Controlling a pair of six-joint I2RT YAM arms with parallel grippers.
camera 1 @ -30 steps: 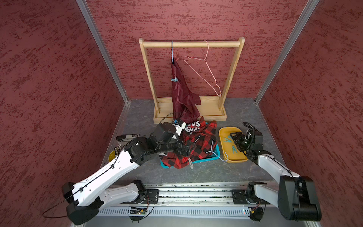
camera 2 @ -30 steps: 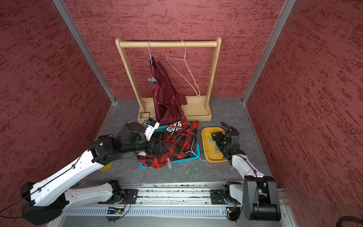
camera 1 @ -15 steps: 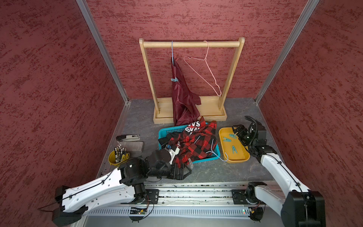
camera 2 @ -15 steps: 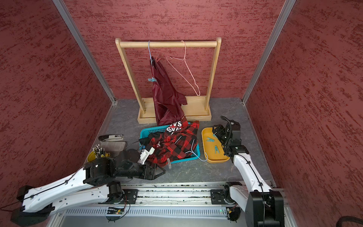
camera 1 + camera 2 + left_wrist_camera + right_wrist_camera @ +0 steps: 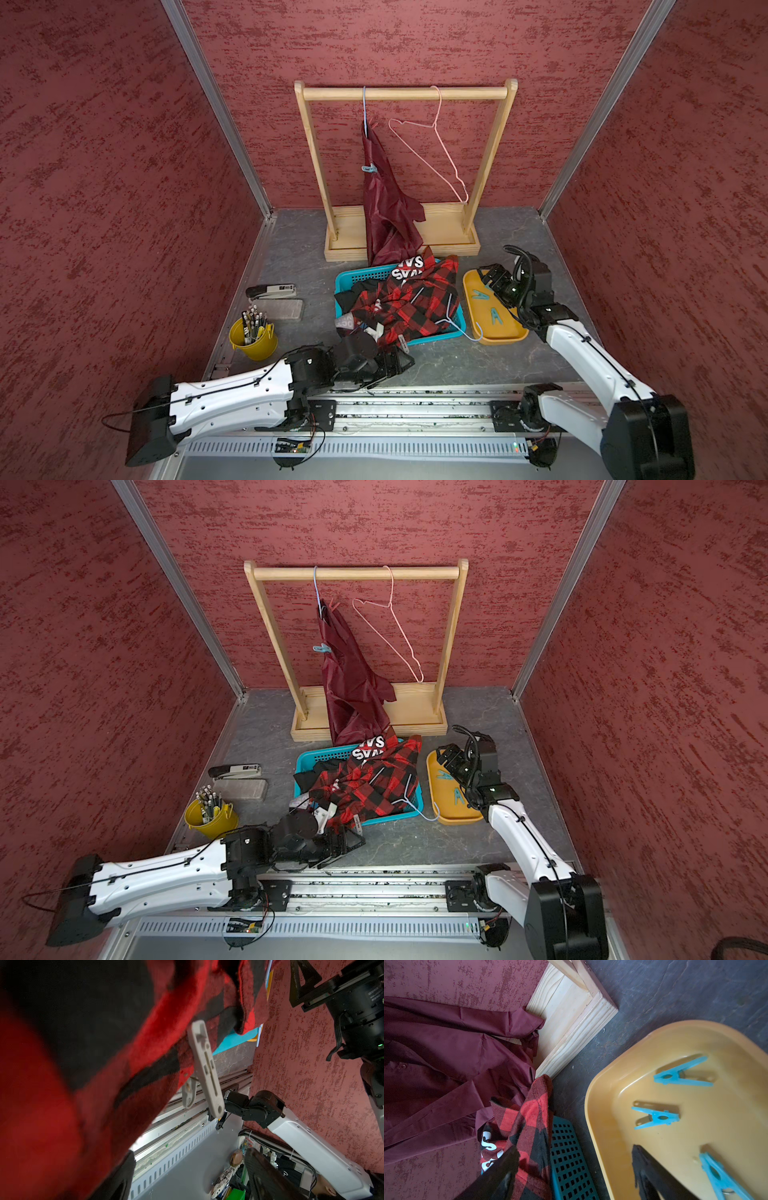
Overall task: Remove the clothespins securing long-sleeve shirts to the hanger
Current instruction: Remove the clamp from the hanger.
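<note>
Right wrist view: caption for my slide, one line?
Three blue clothespins lie in the yellow tray, beside the basket holding the plaid shirt; maroon shirt drapes onto the rack base.

The maroon shirt (image 5: 446,1047) is cloth with a satin sheen; the plaid shirt (image 5: 533,1109) is fuzzy, matt flannel. The rack (image 5: 571,1022) is bare wood, grain showing. Smooth glossy plastic forms the yellow tray (image 5: 629,1084); the clothespins (image 5: 656,1117) are matt teal plastic with metal springs.

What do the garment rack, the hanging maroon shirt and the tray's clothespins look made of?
Garment rack: pale bare wood, grain visible. Maroon shirt: thin satin-like cloth, faint sheen, crisp creases. Clothespins: matte teal plastic, likely moulded, with metal-looking springs.
</note>
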